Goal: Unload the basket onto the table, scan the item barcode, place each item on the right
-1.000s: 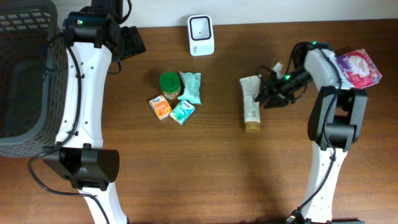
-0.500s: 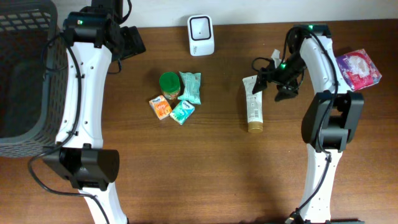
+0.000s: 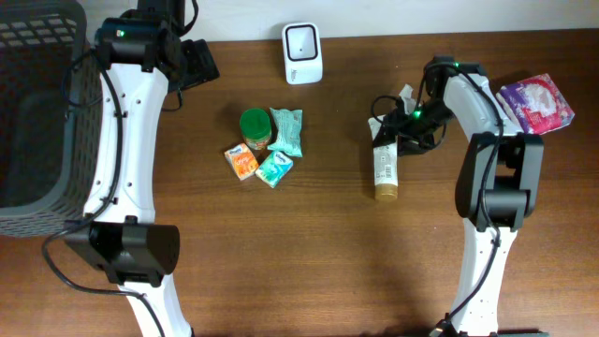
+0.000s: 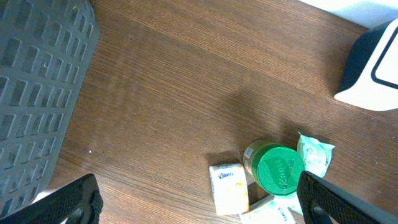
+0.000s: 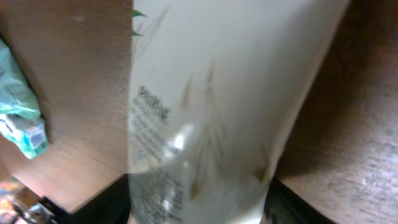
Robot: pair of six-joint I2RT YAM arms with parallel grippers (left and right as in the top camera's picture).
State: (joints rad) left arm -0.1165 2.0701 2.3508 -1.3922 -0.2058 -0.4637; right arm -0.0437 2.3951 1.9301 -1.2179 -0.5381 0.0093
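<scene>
A cream tube (image 3: 384,167) with a gold cap lies lengthwise on the wooden table, right of centre. My right gripper (image 3: 390,126) is at its flat upper end. In the right wrist view the tube (image 5: 211,93) fills the gap between the two dark fingers, which are still closing on it. The white barcode scanner (image 3: 302,40) stands at the table's far edge. My left gripper (image 3: 192,61) hovers open near the back left, holding nothing, with its fingertips (image 4: 78,199) far apart above bare wood.
A green-lidded jar (image 3: 255,126), a mint packet (image 3: 286,131), an orange-and-white pack (image 3: 242,161) and a teal pack (image 3: 274,168) cluster at centre left. A dark basket (image 3: 37,112) fills the left edge. A pink package (image 3: 535,101) lies far right.
My right gripper moved slightly at the tube's upper end, opened wider, then began closing on it. The tube shifted slightly. The left arm stayed still.
</scene>
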